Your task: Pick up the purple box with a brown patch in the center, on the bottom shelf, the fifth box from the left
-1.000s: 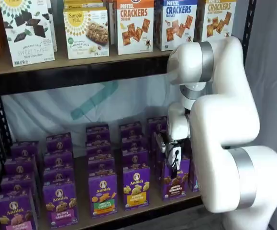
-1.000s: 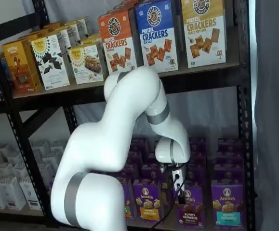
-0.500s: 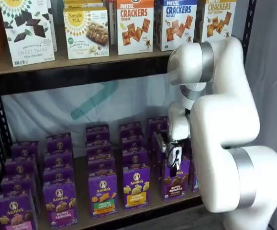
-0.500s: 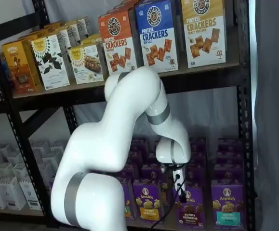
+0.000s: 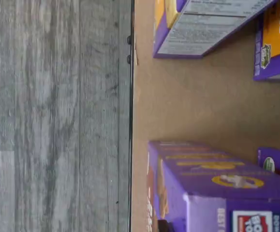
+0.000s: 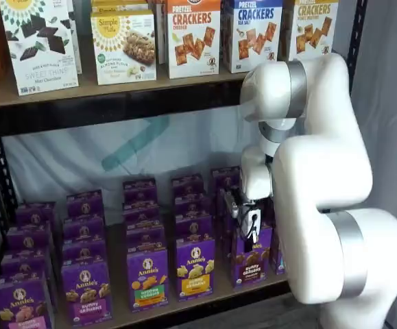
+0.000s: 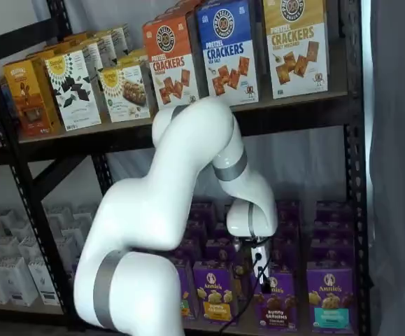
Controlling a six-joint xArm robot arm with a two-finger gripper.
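The purple box (image 6: 250, 258) with brown bunny crackers stands at the front of the bottom shelf (image 6: 184, 306), upright. It also shows in a shelf view (image 7: 278, 305). My gripper (image 6: 251, 229) hangs right at its top edge with its black fingers closed on the carton; it also shows in a shelf view (image 7: 261, 277). In the wrist view the purple box (image 5: 212, 193) lies close to the camera on the tan board (image 5: 193, 101).
A yellow-band purple carton (image 6: 195, 269) and a green-band one (image 6: 147, 275) stand left of the box, and a teal-band carton (image 7: 330, 302) to its right. More purple cartons fill the rows behind. Cracker boxes (image 6: 193, 38) sit on the upper board. My white arm (image 6: 321, 192) fills the right side.
The purple box has stayed upright under the gripper. The arm has barely moved.
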